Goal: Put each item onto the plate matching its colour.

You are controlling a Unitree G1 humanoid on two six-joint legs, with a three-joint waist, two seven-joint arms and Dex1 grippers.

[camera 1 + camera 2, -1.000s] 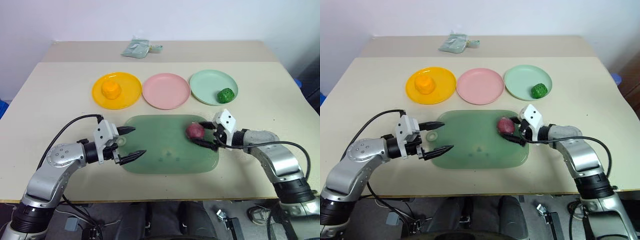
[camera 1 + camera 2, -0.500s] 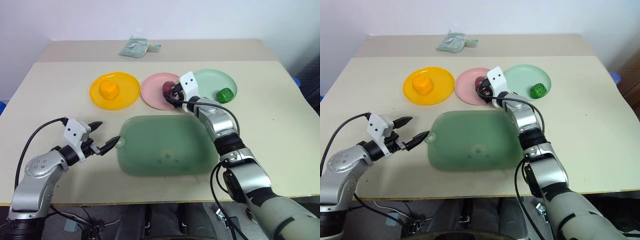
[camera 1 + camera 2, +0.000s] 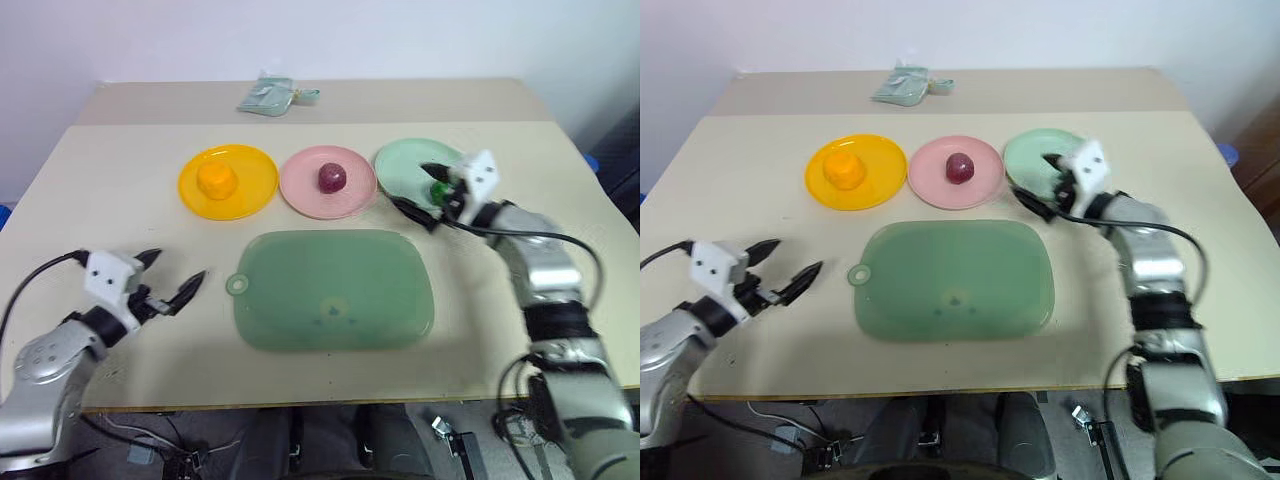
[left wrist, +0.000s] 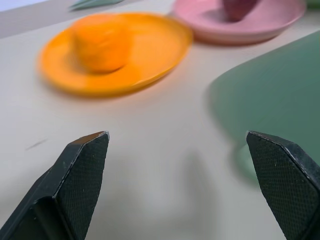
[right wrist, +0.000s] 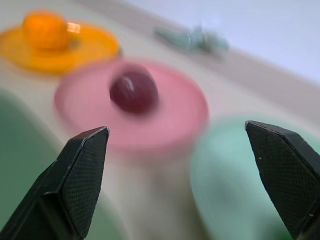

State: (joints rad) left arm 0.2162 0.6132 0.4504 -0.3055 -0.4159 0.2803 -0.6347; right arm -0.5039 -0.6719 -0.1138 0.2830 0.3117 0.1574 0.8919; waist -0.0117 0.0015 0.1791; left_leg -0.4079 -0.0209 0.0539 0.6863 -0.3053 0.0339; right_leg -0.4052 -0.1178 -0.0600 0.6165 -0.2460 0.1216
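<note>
The orange item (image 3: 216, 179) sits on the yellow plate (image 3: 255, 182) at the back left. On the pink plate (image 3: 303, 186) in the middle rests the dark red item (image 3: 332, 178), free of any gripper. My right gripper (image 3: 421, 194) hovers open over the mint green plate (image 3: 396, 163), pointing toward the pink plate, with nothing between its fingers. The green bumpy item (image 3: 439, 189) is mostly hidden behind that gripper. My left gripper (image 3: 174, 271) stands open and empty over bare table at the front left, well short of the yellow plate.
A large dull green tray (image 3: 330, 290) with a small tab lies bare in the middle front. A small pale bag (image 3: 270, 97) lies at the back edge of the table. Bare table stretches along both sides.
My right gripper opened, left the dark red item on the pink plate, and drew back to the right over the mint plate. My left gripper swung left, away from the tray.
</note>
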